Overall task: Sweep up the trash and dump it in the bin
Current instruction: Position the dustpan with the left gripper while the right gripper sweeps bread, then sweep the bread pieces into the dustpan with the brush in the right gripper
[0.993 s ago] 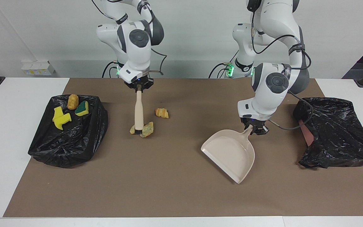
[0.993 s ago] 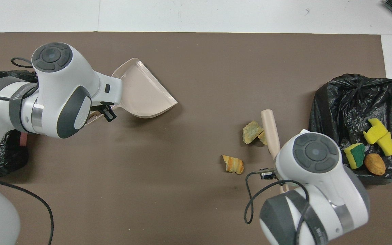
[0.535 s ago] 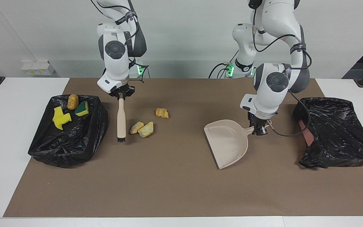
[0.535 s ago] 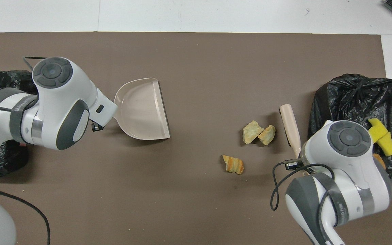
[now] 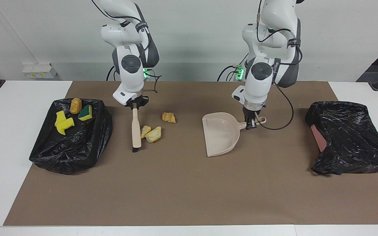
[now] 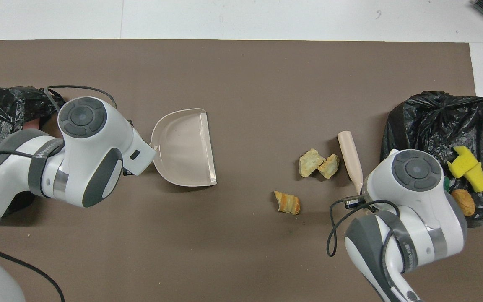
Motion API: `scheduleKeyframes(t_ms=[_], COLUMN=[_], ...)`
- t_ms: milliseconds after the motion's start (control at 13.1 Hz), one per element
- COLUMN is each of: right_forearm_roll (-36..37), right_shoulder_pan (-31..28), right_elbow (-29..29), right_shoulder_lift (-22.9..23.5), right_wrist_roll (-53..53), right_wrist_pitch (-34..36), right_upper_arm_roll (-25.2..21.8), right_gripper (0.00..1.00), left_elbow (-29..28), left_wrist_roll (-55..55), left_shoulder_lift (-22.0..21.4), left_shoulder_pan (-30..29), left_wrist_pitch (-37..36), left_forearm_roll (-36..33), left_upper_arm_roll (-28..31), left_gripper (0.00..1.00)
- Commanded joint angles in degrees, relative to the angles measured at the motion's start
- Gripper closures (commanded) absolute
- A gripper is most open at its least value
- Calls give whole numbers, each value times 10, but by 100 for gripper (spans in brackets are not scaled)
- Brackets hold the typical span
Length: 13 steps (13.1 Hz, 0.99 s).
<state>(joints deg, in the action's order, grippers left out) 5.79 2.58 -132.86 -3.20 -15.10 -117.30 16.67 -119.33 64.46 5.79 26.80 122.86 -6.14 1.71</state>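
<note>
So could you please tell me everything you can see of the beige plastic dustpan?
The beige plastic dustpan is a shallow scoop with raised side walls, a flat open lip and a short handle. It looks empty. The left gripper is shut on its handle. Its open lip faces the right arm's end of the table, toward the orange-tan bread-like lumps, which lie apart from it.

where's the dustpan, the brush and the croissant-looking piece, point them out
dustpan (image 5: 220,134), facing view, on the bare inside of its tray
brush (image 5: 136,129), facing view, on the middle of its beige handle
croissant-shaped piece (image 6: 287,202), overhead view, on its ridged top
</note>
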Motion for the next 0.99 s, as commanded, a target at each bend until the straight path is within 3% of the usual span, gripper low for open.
scheduleKeyframes(t_ms=[0, 382, 611, 764, 917], right_forearm_roll=[-64, -124, -112, -64, -11], right_shoulder_pan=[30, 81, 66, 59, 47], right_elbow=[2, 53, 109, 97, 41], right_shoulder_lift=[9, 40, 19, -5, -36], right_wrist_roll=[-6, -9, -13, -29, -22], right_wrist_pitch=[-20, -25, 51, 66, 66], right_upper_arm_roll=[4, 4, -2, -3, -2], right_gripper=[100, 100, 100, 100, 100], left_elbow=[-48, -91, -96, -96, -96], left_wrist_roll=[-51, -151, -163, -163, -159], left_shoulder_lift=[-39, -48, -50, -50, -50], left_shoulder_pan=[42, 98, 100, 107, 107], left_wrist_pitch=[10, 25, 34, 39, 41], left_forearm_roll=[-12, -12, -12, -12, -12], left_upper_arm_roll=[6, 4, 3, 3, 3], left_gripper=[100, 100, 100, 100, 100])
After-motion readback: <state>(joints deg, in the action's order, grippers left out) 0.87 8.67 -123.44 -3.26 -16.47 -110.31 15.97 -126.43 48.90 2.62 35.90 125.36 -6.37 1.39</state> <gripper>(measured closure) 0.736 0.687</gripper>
